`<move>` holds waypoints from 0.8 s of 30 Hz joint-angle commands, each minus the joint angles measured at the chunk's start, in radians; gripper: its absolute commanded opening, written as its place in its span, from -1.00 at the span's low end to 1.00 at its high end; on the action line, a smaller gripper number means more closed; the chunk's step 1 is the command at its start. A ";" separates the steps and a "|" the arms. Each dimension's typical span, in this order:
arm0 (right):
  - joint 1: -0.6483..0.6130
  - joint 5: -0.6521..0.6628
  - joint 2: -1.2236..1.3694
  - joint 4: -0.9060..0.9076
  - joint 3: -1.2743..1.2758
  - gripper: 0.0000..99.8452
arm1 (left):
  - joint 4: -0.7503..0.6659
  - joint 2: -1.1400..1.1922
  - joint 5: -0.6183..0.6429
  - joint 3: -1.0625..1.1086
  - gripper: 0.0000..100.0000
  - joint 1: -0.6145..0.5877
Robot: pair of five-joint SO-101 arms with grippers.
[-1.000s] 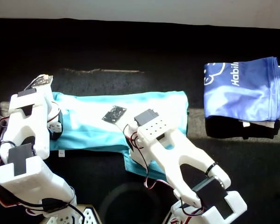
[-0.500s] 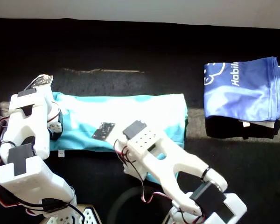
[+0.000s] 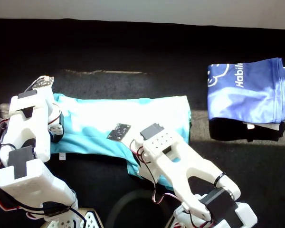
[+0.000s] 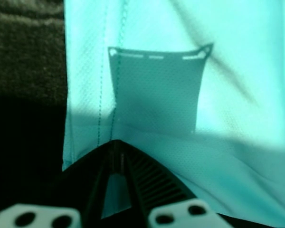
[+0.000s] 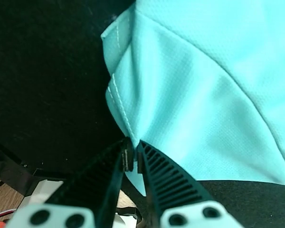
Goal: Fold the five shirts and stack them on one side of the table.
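Left hand (image 4: 116, 148) and right hand (image 5: 132, 153) both seem pinched closed.

Two white plastic arms (image 3: 28, 137), black motor blocks (image 3: 23, 161), red and black cables (image 3: 149, 180), small dark circuit boards (image 3: 118, 132), black ribbed fingers (image 5: 156, 178), round screw holes (image 5: 211, 213)

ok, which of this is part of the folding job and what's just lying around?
Job: turquoise shirt, pinched by left tool and right tool; blue shirt folded atop black shirt.
Lying about: black table cover, pale streak on it.
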 commanded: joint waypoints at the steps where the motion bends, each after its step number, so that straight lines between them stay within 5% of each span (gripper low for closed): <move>1: 0.002 0.005 -0.039 0.061 -0.042 -0.79 | -0.032 0.010 0.003 0.001 -0.98 0.008; 4: -0.030 0.012 -0.041 0.156 -0.102 -0.59 | -0.032 0.010 0.003 0.001 -0.98 0.008; 11: -0.001 0.006 -0.038 0.288 -0.437 -0.62 | -0.032 0.010 0.003 0.001 -0.98 0.008; 16: 0.278 -0.012 -0.025 0.016 -0.576 -1.00 | -0.032 0.010 0.003 0.002 -0.98 0.008; 20: 0.458 -0.152 0.033 -0.248 -0.567 -0.99 | -0.032 0.010 0.003 0.002 -0.98 0.008; 24: 0.493 -0.180 0.216 -0.303 -0.567 -0.98 | -0.032 0.010 0.003 0.002 -0.98 0.008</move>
